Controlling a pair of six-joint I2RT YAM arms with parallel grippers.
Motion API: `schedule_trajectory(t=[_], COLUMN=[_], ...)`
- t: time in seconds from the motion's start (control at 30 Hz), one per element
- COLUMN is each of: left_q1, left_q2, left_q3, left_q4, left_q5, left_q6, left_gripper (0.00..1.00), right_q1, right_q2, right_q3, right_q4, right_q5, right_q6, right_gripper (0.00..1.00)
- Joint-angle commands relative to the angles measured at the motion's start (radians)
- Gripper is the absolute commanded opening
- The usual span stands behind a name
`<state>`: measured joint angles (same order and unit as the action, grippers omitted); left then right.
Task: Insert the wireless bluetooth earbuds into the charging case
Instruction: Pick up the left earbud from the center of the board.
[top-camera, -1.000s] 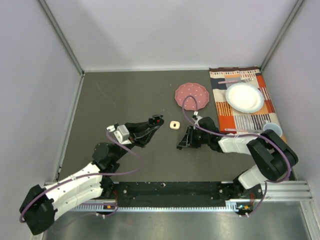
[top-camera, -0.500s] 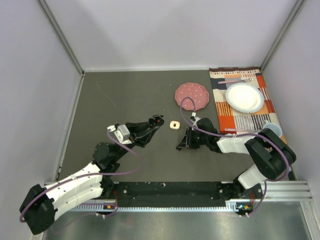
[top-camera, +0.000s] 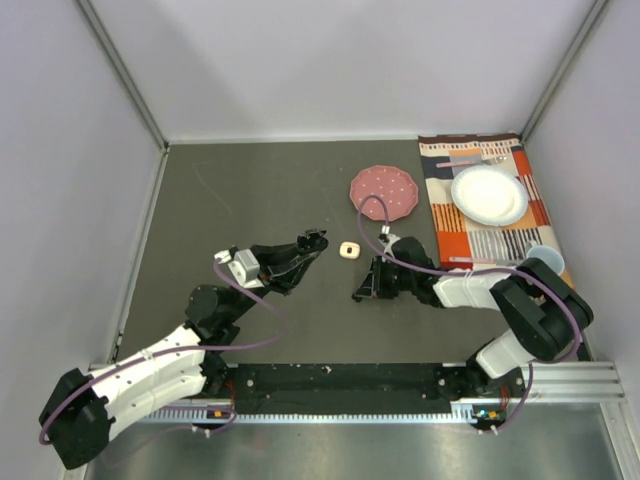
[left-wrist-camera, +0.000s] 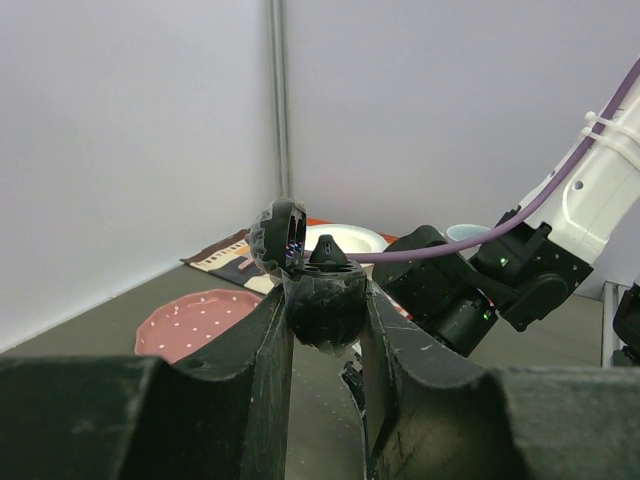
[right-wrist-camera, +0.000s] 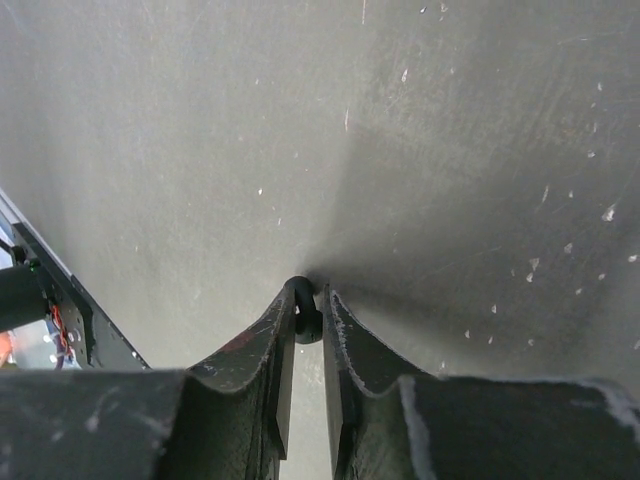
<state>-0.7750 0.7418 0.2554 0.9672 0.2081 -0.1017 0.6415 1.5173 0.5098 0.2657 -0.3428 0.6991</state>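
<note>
Dark grey table (top-camera: 250, 200) seen from above, walled in pale grey. At its far right lies a striped orange, black and white mat (top-camera: 470, 240) carrying a white plate (top-camera: 489, 194); a pink spotted disc (top-camera: 384, 190) sits just beside the mat. The left gripper (top-camera: 315, 239) is clamped on a round black charging case (left-wrist-camera: 325, 305), its lid (left-wrist-camera: 280, 235) hinged open. The right gripper (top-camera: 360, 293) tips down to the table, fingers nearly together, pinching a tiny black earbud (right-wrist-camera: 304, 318). A small white item (top-camera: 348, 250) lies between the grippers.

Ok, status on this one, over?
Left gripper shut on open black case, held up. Right gripper pinching black earbud on the table. Small white item between them, untouched.
</note>
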Motion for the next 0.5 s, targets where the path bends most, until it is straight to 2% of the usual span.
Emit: schedule_trajectory(t=[0.0,0.23,0.47], left_q1=[-0.001,-0.001,0.0], left_q2=[-0.012,-0.013,-0.007], left_q3=[-0.001,-0.001,0.002], left_q4=[0.053,0.053,0.053], left_q5=[-0.013,-0.015,-0.012], left_q6=[-0.003,-0.003,-0.007], left_gripper=[0.0,0.0,0.0], right_q1=[0.014,0.012,0.015], right_q2=[-0.049,-0.156,-0.345], right_q3=[-0.017,-0.073,-0.128], right_q4=[0.024,0.093,0.124], right_q5=[0.036,0.044,0.08], right_q6=[-0.027,-0.041,-0.09], right_gripper=[0.12,0.01,0.0])
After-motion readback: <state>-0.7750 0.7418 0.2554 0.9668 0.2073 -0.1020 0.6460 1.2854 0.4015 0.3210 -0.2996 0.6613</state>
